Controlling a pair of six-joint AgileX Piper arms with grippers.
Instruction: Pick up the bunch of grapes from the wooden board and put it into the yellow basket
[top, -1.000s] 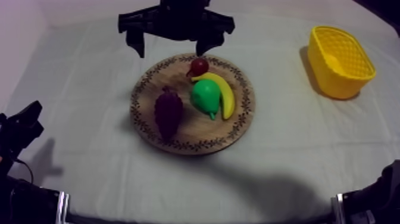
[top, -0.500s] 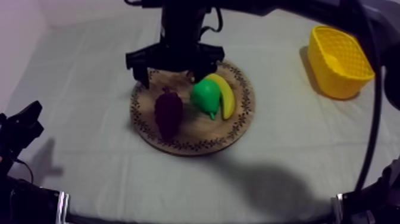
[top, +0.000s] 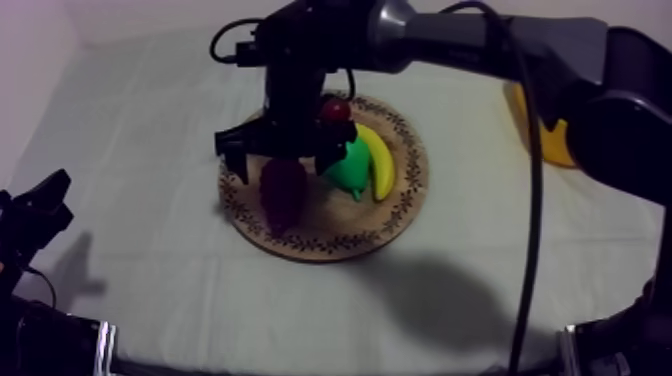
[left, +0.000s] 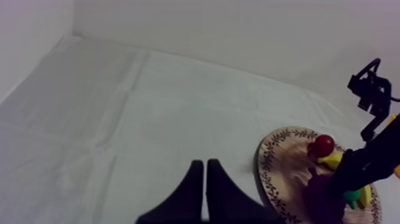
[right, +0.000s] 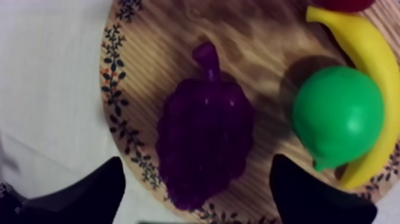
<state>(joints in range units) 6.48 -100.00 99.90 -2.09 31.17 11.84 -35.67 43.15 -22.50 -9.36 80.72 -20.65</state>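
Note:
The dark purple bunch of grapes (top: 283, 195) lies on the left part of the round wooden board (top: 330, 245), stem pointing away. My right gripper (top: 283, 165) hangs open just over it, one finger on each side. In the right wrist view the grapes (right: 205, 140) sit between the spread fingers (right: 89, 190) of that gripper (right: 198, 164), with no contact visible. The yellow basket (top: 552, 135) stands at the far right, partly hidden by the right arm. My left gripper (left: 205, 162) is shut on nothing, low over the cloth at the left (top: 35, 215).
Beside the grapes on the board lie a green pear (top: 350, 165), a banana (top: 381, 160) and a small red fruit (top: 336, 108). The right arm stretches from the upper right across the table to the board. Bare cloth surrounds the board.
My right gripper has come almost straight down over the grapes, still open. Its arm now covers part of the basket. The left arm has not moved.

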